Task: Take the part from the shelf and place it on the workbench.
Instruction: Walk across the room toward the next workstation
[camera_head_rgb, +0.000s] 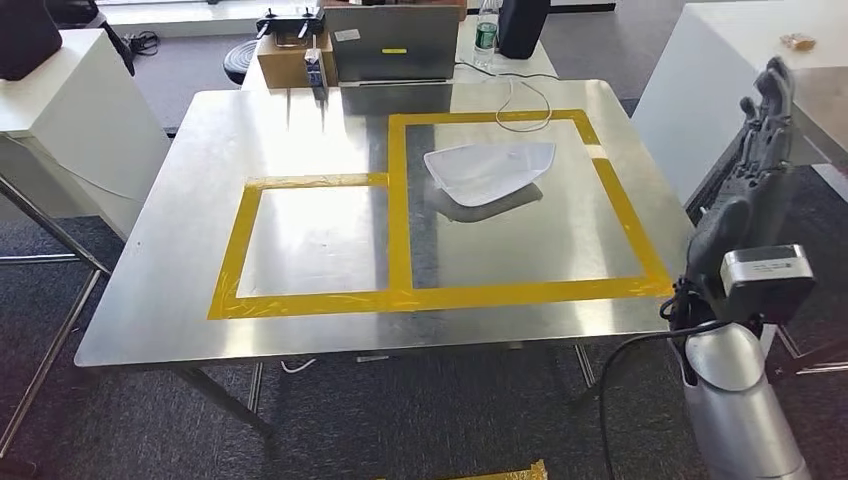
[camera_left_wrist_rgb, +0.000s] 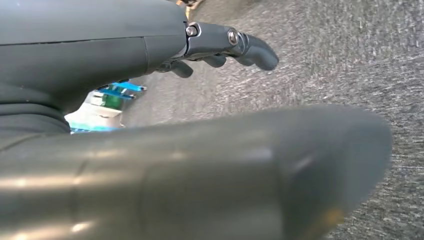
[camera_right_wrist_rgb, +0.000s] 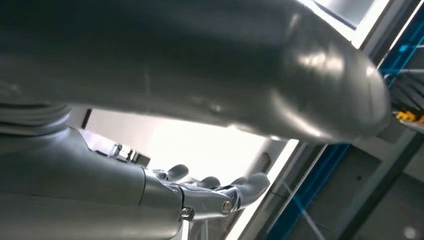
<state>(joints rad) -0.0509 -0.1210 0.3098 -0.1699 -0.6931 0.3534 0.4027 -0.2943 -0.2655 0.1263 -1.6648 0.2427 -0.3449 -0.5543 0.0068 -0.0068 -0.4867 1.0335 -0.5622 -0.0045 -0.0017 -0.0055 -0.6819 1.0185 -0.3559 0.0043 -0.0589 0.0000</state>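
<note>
Head view: white, flat, shield-shaped plastic part (camera_head_rgb: 490, 170) lying on shiny steel desk (camera_head_rgb: 150, 300), inside larger yellow-taped rectangle (camera_head_rgb: 620, 215), so placing looks done. Right robot hand (camera_head_rgb: 760, 140) raised beside desk's right edge, fingers straight and apart, holding nothing. Risk, as a judgement: arm swinging inward could clip desk's edge or nudge part out of its rectangle. No legible writing anywhere.

Left wrist view: left robot hand (camera_left_wrist_rgb: 150, 100) hanging over grey carpet (camera_left_wrist_rgb: 350, 55), fingers loosely extended, empty.

Right wrist view: same empty right robot hand, fingers spread, blue-edged frame (camera_right_wrist_rgb: 320, 185) behind.
</note>
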